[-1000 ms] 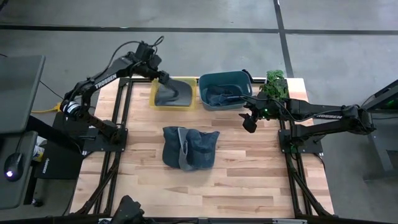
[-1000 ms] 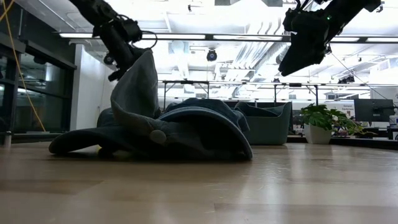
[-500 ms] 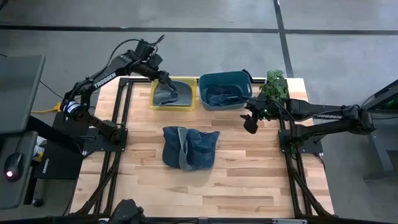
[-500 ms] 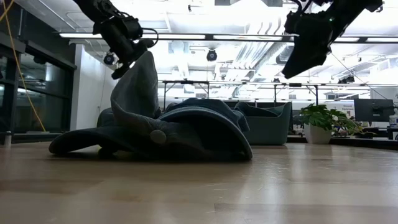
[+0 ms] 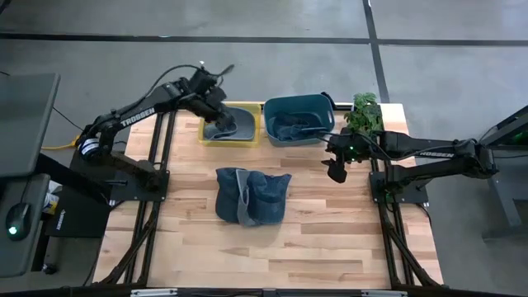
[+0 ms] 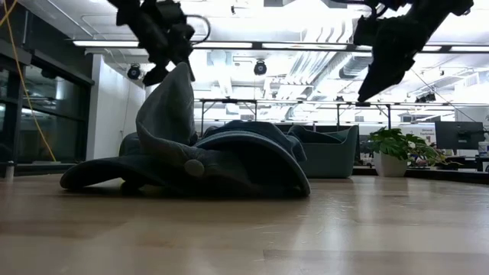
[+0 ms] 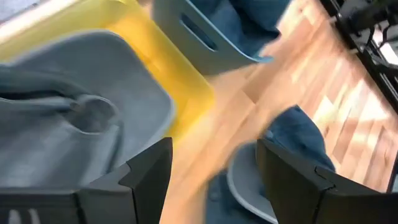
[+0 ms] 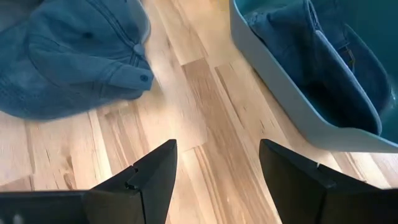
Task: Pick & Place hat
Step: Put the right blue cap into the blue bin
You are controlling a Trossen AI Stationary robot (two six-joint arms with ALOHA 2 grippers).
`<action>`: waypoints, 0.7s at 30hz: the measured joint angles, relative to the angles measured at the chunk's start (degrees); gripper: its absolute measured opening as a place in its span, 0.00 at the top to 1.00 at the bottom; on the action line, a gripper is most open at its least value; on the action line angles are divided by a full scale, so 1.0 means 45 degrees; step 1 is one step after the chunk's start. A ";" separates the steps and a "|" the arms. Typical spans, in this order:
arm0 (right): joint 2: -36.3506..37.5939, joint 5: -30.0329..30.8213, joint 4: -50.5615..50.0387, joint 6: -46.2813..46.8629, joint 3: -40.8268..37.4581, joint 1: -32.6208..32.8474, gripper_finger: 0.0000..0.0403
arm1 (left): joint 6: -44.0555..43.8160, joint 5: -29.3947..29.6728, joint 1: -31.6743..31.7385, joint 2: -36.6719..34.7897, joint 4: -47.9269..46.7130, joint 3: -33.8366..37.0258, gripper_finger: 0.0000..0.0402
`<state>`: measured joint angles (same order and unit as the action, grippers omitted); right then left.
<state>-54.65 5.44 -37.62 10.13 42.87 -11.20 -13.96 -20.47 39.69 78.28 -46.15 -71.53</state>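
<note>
So: TROSSEN on left arm (image 5: pixel 136 111) | both claws open, empty | plank table (image 5: pixel 313 231), grey floor | hats (image 5: pixel 250 195) centre frame

A: High view straight down on the whole table (image 5: pixel 330 223); low view level at tabletop.
B: 2 wrist views look close past their own fingers; all share the hat pile (image 5: pixel 250 195).

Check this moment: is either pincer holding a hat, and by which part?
Nothing is held. The left pincer is open above the yellow bin with its grey hat; the right pincer is open over bare table.
</note>
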 joint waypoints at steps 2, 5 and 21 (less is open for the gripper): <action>0.0000 -0.0049 0.0185 0.0057 0.0000 0.0000 0.45 | -0.0564 0.0580 -0.0758 -0.0184 -0.0013 0.0000 0.43; 0.0000 -0.0422 0.0586 0.0641 0.0000 0.0000 0.45 | -0.1545 0.1627 -0.1991 -0.0464 -0.0005 0.0000 0.43; -0.0010 -0.3481 0.5008 0.8135 -0.3048 0.0671 0.45 | -0.3326 0.6308 -0.7341 -0.0530 -0.0261 -0.0002 0.43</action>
<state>-54.70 -10.23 -15.09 46.74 29.16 -8.18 -28.93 7.91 6.65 75.90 -47.33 -71.53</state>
